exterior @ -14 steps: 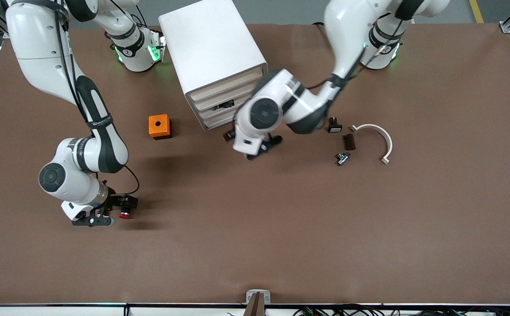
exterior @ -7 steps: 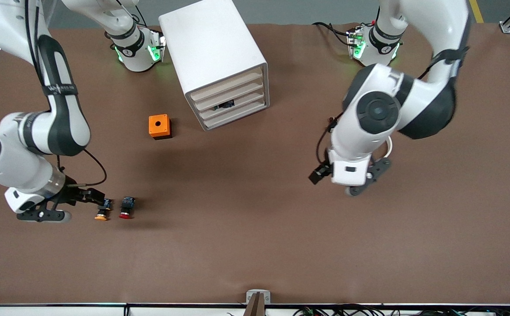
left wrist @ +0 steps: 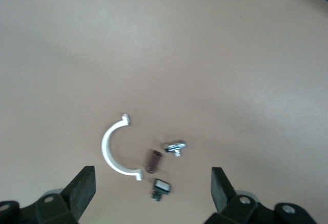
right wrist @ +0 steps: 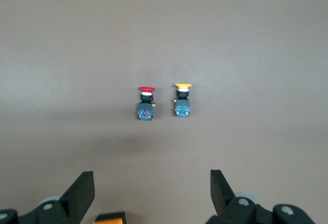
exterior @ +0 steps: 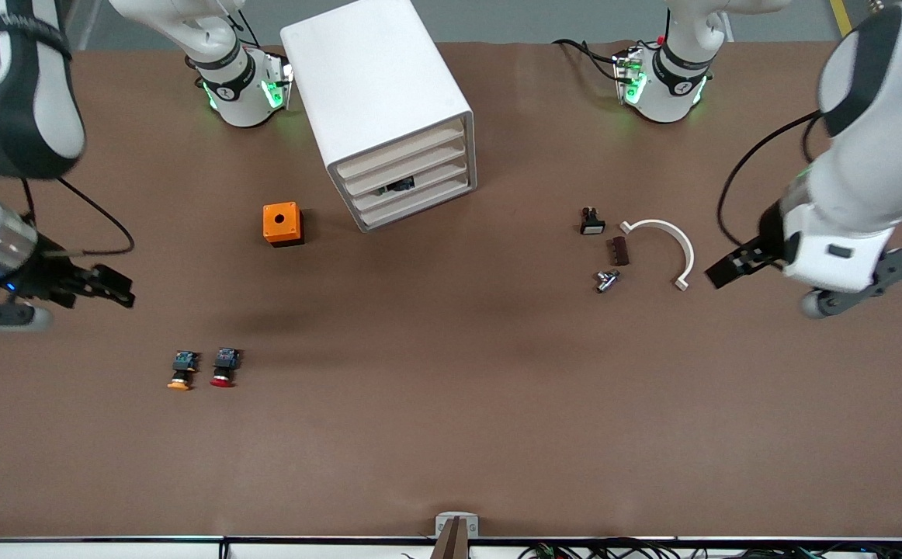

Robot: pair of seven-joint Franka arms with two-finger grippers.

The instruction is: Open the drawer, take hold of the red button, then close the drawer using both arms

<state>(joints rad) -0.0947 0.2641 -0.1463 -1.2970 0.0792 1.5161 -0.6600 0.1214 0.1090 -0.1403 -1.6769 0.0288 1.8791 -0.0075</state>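
Note:
The white four-drawer cabinet (exterior: 377,85) stands at the back middle. Its second drawer from the top (exterior: 404,164) sits flush with the others, shut. The red-capped button (exterior: 223,369) lies on the table beside an orange-capped button (exterior: 181,371). Both also show in the right wrist view, the red-capped button (right wrist: 146,103) and the orange-capped button (right wrist: 182,101). My right gripper (exterior: 113,286) is open and empty, up over the table at the right arm's end; in its wrist view it (right wrist: 152,193) is apart from the buttons. My left gripper (exterior: 734,264) is open and empty, over the left arm's end; it also shows in the left wrist view (left wrist: 154,190).
An orange box with a hole (exterior: 282,223) stands near the cabinet. Toward the left arm's end lie a white curved piece (exterior: 672,241), a small brown block (exterior: 619,251), a metal part (exterior: 606,279) and a small black switch (exterior: 591,223).
My right gripper let go of the red button and drew away, up toward the right arm's end. My left arm swung from the cabinet's front toward the left arm's end.

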